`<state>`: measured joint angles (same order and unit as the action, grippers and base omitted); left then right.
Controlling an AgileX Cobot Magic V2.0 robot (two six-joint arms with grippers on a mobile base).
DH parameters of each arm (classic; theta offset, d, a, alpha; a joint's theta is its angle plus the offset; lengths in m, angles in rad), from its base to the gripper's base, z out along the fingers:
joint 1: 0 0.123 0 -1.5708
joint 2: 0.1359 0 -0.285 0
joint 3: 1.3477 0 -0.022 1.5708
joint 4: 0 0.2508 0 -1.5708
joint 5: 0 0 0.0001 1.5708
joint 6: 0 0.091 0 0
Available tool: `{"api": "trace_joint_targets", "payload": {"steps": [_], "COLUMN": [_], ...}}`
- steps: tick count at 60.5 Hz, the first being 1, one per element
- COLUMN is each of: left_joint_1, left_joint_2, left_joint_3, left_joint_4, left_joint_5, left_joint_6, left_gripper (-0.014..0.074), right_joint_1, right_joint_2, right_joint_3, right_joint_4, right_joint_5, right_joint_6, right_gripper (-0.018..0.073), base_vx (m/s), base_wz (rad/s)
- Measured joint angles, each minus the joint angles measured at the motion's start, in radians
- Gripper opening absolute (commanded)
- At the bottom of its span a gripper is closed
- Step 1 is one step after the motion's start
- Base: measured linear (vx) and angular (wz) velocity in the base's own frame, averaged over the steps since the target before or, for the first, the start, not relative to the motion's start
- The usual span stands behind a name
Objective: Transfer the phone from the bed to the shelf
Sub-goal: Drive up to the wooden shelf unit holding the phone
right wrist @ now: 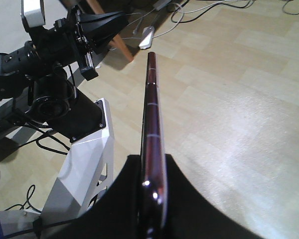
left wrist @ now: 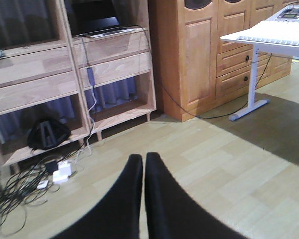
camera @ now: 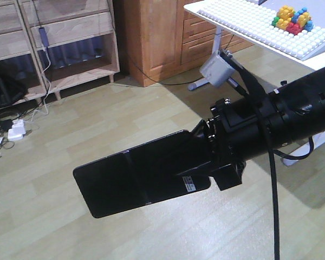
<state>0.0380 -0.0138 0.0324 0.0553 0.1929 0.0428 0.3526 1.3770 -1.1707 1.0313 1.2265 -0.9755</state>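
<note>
Phone (camera: 143, 173): black and flat, up in the air over the wood floor (camera: 124, 108), well apart from the shelf (left wrist: 109, 50).
Phone's near end: hidden between the black fingers; the right wrist view shows only its thin pinkish edge.
Right gripper (right wrist: 152, 164): clamped on the phone from both sides.
Left gripper (left wrist: 142, 158): fingers pressed together with nothing between them; their bases are cut off at the bottom.
Shelf: far left, pale wood, top cut off.
Sticker (camera: 188, 186): small and white, too tiny to read.
Cables (left wrist: 15, 199): tangled on the floor by the shelf.
</note>
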Motion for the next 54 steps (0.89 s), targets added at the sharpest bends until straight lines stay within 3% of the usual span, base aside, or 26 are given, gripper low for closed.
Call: {"api": "trace_joint_targets", "payload": {"steps": [54], "left_joint_1": [0.000], "left_joint_2": [0.000], "left_joint_3": [0.000], "left_joint_4": [0.000], "left_joint_5": [0.000], "left_joint_6": [0.000], "left_gripper": [0.0001], "right_joint_1": [0.000], "right_joint_2": [0.000], "right_joint_3": [0.000], "right_joint_4": [0.000], "right_joint_5": [0.000], "right_joint_6": [0.000], "right_gripper": [-0.0001], "base_vx": [0.42], "base_wz": [-0.11]}}
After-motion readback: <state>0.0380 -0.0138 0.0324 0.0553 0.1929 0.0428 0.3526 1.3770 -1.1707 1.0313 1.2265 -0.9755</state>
